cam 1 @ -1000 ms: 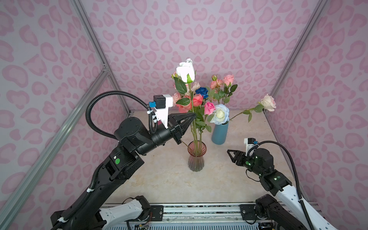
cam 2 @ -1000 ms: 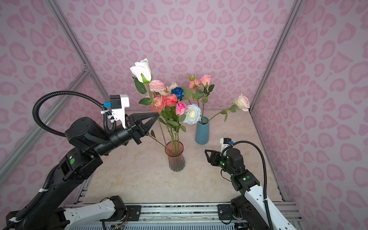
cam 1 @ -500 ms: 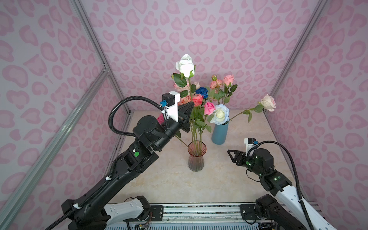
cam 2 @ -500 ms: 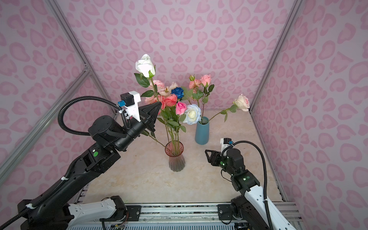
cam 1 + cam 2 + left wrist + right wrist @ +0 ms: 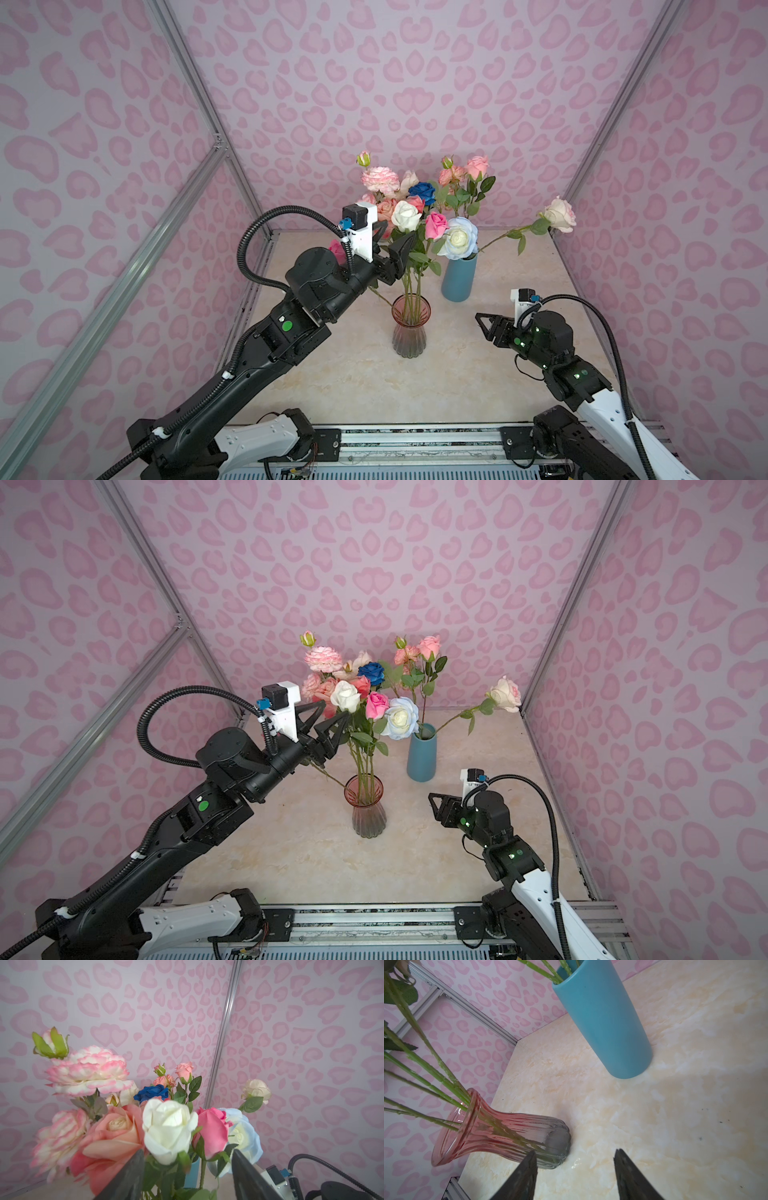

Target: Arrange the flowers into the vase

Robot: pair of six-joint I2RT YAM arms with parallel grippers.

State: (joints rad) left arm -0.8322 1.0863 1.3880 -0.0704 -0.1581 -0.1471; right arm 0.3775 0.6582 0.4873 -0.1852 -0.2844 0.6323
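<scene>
My left pincer (image 5: pixel 333 710) stands spread beside the flowers (image 5: pixel 347 696), which sit mid-frame in the pink glass vase (image 5: pixel 368 812). It is perhaps brushing a stem. My right pincer (image 5: pixel 433 805), lower right, gapes empty.

Materials and finishes, noted from the bench side.
Flowers (image 5: pixel 168 1128): matt, cloth-like petals on plastic-looking green stems. Vase (image 5: pixel 500 1132): clear ribbed glass, pink-tinted toward the neck, glossy. Blue vase (image 5: pixel 602 1022): smooth satin-matt body, ceramic by the look. Tabletop (image 5: pixel 664 1115): cream marble-pattern surface, smooth with a soft sheen. Walls (image 5: pixel 415 62): matt heart-print sheet. Frame rails (image 5: pixel 112 291): bare brushed metal. Left arm (image 5: pixel 316 278): matt black casing, with a white plastic camera mount (image 5: pixel 362 241) and a ribbed black hose (image 5: pixel 242 251). Right gripper (image 5: pixel 575 1150): fingers (image 5: pixel 523 1180) dark, matt and finely grained.
</scene>
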